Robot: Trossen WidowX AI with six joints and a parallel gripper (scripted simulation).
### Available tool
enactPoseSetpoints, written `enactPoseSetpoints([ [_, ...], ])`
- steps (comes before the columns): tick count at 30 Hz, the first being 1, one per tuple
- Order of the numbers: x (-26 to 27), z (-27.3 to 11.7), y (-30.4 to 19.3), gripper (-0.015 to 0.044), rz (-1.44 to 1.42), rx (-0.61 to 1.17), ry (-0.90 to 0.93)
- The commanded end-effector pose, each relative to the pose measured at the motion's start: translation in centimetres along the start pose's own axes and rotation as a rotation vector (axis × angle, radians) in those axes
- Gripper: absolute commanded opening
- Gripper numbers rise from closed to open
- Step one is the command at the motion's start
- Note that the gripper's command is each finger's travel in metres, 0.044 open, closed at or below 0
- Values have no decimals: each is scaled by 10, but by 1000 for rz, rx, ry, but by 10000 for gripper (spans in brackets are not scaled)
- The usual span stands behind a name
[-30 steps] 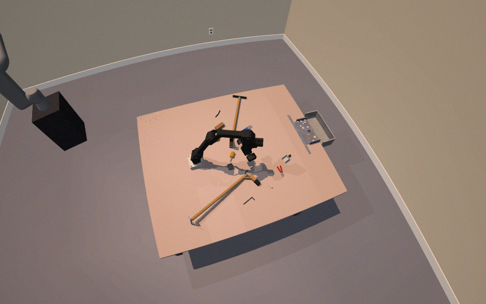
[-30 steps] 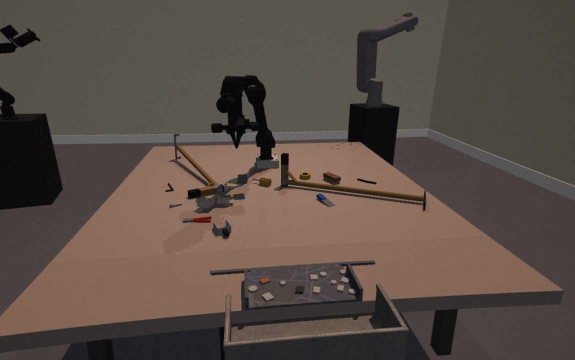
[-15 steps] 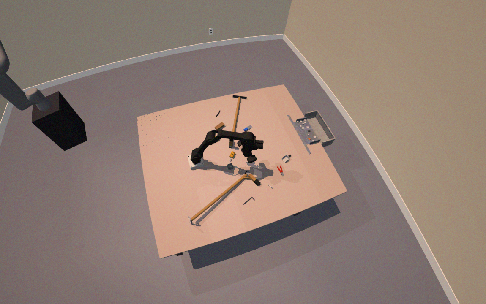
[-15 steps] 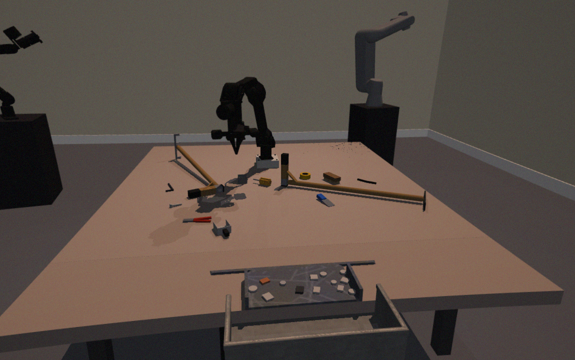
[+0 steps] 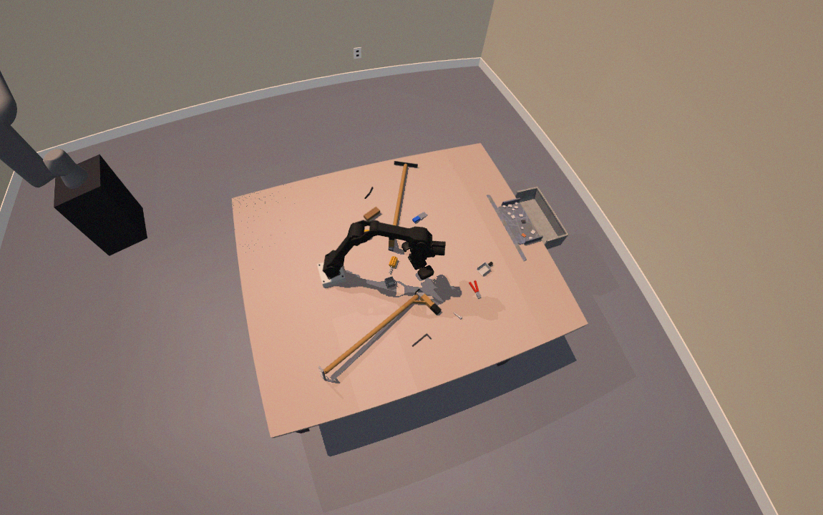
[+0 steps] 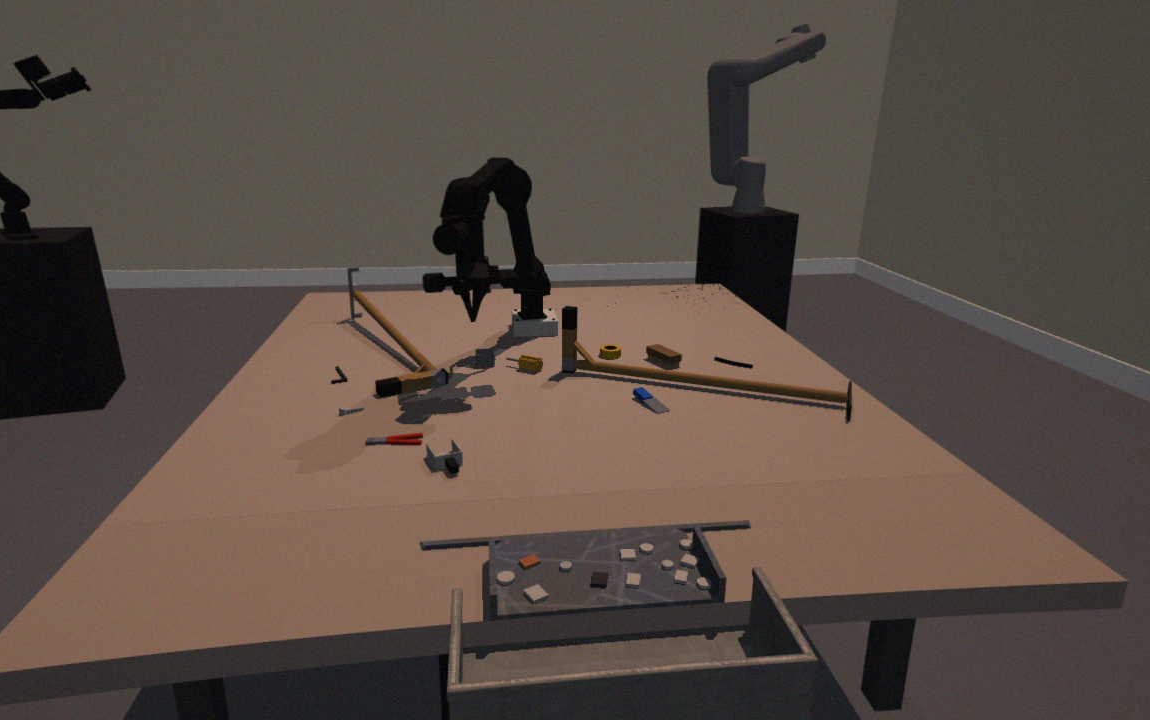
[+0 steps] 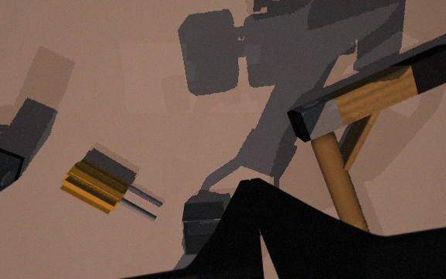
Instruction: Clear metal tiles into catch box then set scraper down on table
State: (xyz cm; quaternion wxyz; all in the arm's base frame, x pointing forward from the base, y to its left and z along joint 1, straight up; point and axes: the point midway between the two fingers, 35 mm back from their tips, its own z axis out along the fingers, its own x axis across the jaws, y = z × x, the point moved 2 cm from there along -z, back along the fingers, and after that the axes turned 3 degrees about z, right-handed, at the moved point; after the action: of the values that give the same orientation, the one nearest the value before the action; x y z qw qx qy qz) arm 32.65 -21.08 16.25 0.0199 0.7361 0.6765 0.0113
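Observation:
My gripper (image 6: 472,317) (image 7: 250,188) is shut and empty, above the table between two long wooden-handled tools. The tool with a grey metal head (image 5: 369,336) (image 6: 393,333) (image 7: 339,182) lies right of the fingertips in the wrist view, its black-ended grip block tipped low. The tool with a flat black blade (image 5: 401,192) (image 6: 722,383) lies on the other side, its grip block upright. I cannot tell for certain which is the long scraper. The steel plate (image 6: 561,542) bears several tiles, white, one orange (image 6: 529,561) and one dark (image 6: 599,579). The catch box (image 5: 557,239) (image 6: 633,700) adjoins its far end.
Near the gripper are a yellow ridged tool (image 6: 530,363) (image 7: 95,186) and a grey block (image 6: 484,358) (image 7: 203,232). Red-handled pliers (image 6: 402,438) and a grey bracket (image 6: 443,459) lie toward the plate. A blue-ended scraper (image 6: 643,394) and brown block (image 6: 662,355) lie near the black-bladed tool.

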Motion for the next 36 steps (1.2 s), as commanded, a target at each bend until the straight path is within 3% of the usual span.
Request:
enactPoseSetpoints([
  [1,0,8,-1,0,-4,7,-2],
  [26,3,53,-7,0,-4,7,-2],
  [36,-9,53,-4,0,-4,7,-3],
])
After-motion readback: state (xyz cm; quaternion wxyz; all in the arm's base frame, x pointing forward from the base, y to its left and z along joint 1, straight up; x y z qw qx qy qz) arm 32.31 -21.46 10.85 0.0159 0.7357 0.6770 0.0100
